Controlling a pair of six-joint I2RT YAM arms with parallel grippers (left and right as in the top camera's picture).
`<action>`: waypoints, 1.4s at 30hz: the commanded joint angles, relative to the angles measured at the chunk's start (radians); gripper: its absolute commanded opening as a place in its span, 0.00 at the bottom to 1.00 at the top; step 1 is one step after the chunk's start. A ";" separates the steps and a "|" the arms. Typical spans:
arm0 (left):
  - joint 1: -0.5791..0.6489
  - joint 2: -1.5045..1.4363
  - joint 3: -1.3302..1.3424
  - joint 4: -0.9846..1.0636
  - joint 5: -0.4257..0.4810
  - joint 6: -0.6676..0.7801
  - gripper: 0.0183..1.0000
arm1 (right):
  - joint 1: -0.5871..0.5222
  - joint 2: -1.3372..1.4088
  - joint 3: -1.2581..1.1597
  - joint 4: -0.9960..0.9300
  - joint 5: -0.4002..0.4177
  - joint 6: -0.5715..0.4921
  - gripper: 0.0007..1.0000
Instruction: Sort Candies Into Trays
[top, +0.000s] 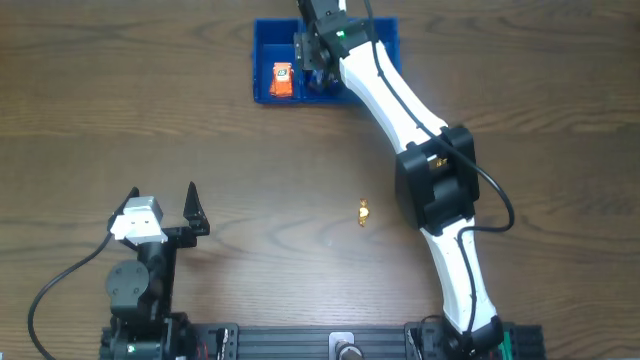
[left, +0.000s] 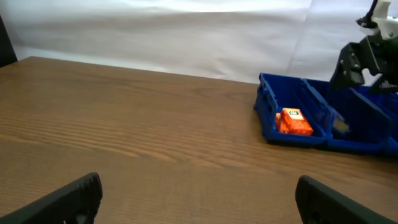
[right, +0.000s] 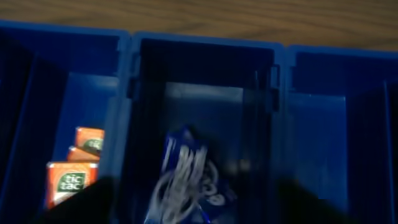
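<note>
R gripper (top: 318, 50): hovers, fingers apart, over blue tray (left: 266, 112) mid compartment w/ blue-white candy (right: 186, 174) inside; orange packs (top: 283, 80) kept separate in adjacent bin. L gripper (top: 165, 205): parked, fingers apart. Gold candy (top: 363, 211): lies unsorted on table (top: 150, 120).

A brown wooden table (top: 200, 120) is spread beneath the left claw (top: 162, 190) and is extended well ahead of it. A white backdrop (left: 155, 31) is seen far in front of the claw, past the table's edge. A black rail (top: 300, 338) is set behind the claw.

Bright, even light; tray (right: 205, 46) interior dim and shadowed.
</note>
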 joint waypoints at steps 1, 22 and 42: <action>0.004 -0.004 -0.021 -0.035 -0.005 0.003 1.00 | 0.000 -0.185 0.020 -0.088 0.006 0.007 1.00; 0.004 -0.004 -0.021 -0.035 -0.005 0.003 1.00 | 0.147 -0.728 -1.104 -0.095 -0.172 0.243 1.00; 0.004 -0.004 -0.021 -0.035 -0.005 0.003 1.00 | 0.151 -0.660 -1.259 0.106 -0.211 0.245 0.86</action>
